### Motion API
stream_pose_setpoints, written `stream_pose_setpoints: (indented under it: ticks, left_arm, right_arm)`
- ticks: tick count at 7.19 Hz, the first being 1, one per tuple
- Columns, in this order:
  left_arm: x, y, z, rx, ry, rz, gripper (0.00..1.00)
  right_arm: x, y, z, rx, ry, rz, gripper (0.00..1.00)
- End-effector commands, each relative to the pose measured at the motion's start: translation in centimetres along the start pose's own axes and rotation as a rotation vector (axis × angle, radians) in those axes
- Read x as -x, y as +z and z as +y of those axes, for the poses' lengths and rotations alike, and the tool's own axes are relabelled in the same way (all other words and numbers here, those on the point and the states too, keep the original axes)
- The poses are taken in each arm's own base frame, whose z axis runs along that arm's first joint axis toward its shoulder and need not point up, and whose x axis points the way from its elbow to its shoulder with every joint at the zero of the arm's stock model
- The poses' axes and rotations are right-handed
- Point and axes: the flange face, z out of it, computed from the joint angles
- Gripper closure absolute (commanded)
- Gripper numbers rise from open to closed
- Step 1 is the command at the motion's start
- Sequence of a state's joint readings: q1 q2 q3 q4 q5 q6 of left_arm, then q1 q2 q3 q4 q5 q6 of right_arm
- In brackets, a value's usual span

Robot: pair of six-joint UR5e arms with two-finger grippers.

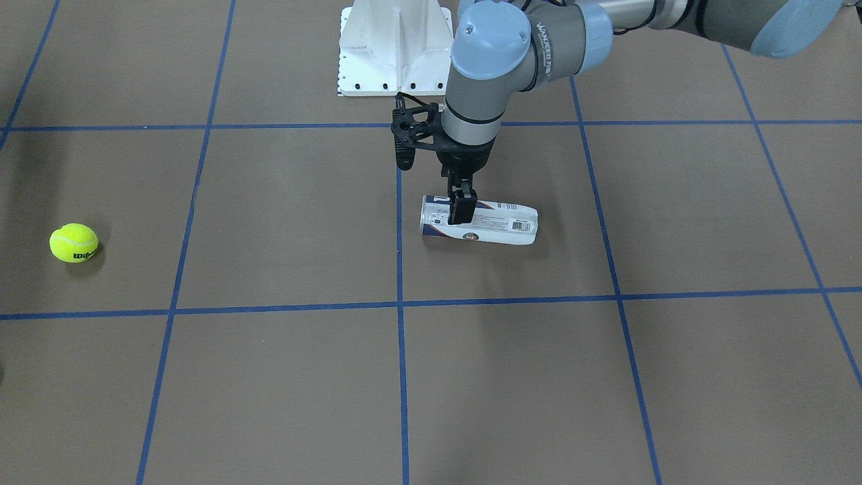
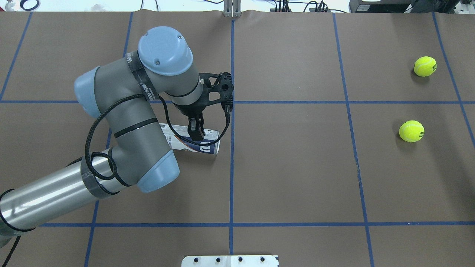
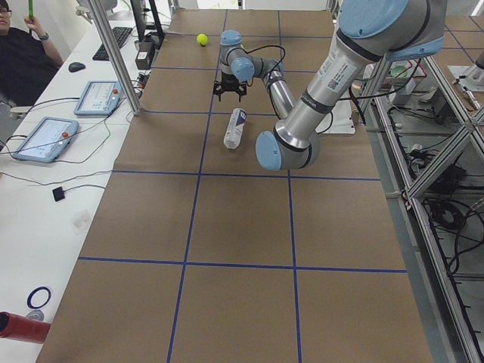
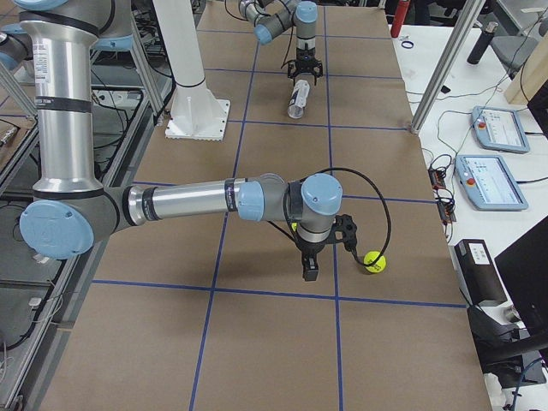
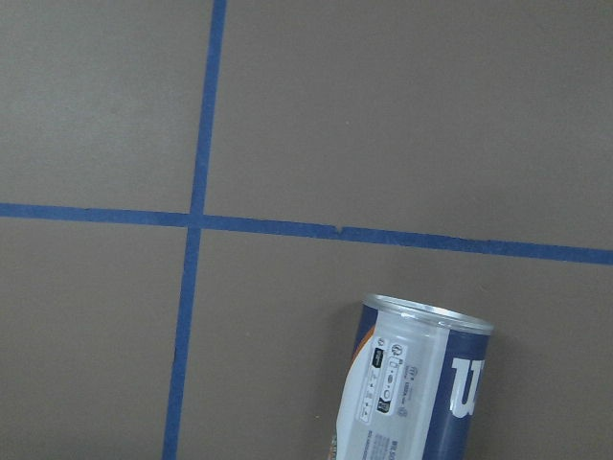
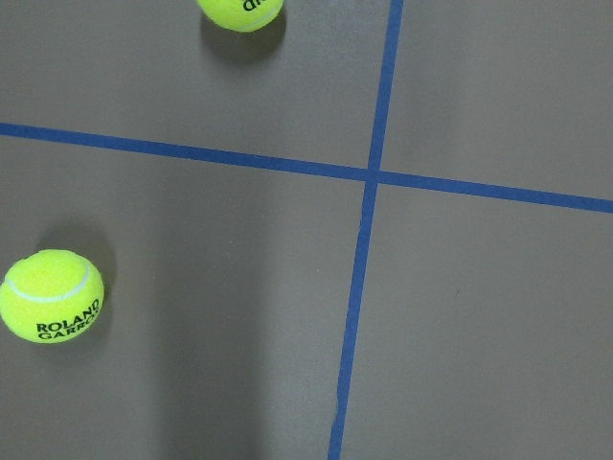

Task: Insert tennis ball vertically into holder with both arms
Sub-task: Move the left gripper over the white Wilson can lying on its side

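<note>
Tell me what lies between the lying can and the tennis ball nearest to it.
Nothing stands there. In the overhead view the brown table cover between the can and that tennis ball is bare, crossed only by blue tape lines.

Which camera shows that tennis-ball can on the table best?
Exterior front-facing: the holder lies nearly whole, close and sharp. Overhead, the left arm hides one end; side views show it small; the left wrist view crops it, the right misses it.

The clear plastic cylindrical can [image 5: 421, 383] carries a glossy white-and-navy label and a shiny metal rim. The neon-yellow ball [image 1: 73, 242] looks fuzzy; the brown paper worktop [image 1: 283, 215] is matt.
</note>
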State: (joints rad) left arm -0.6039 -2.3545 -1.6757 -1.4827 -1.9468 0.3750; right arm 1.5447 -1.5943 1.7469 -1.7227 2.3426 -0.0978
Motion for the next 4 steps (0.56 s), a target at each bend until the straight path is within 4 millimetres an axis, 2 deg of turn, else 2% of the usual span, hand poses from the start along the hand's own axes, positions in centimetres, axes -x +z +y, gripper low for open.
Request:
stream_pose_setpoints:
  ticks: [1,2,3,4]
  left_arm:
    - [-3.3,1.5,-3.7,0.024,0.065,-0.084,0.01]
    - [-3.3,2.0,-4.3,0.033,0.065,-0.081,0.01]
    - [-3.2,2.4,-4.2,0.04,0.063,-0.08,0.01]
    - [-2.9,3.7,-4.0,0.064,0.059,-0.074,0.01]
  right_arm:
    - [-0.2,0.2,0.1,0.004,0.003,0.001,0.0]
    - [-0.2,0.2,0.2,0.005,0.004,0.0,0.0]
    - [-0.3,0.3,0.2,0.006,0.006,0.0,0.0]
    - [-0.3,0.3,0.3,0.007,0.007,0.001,0.0]
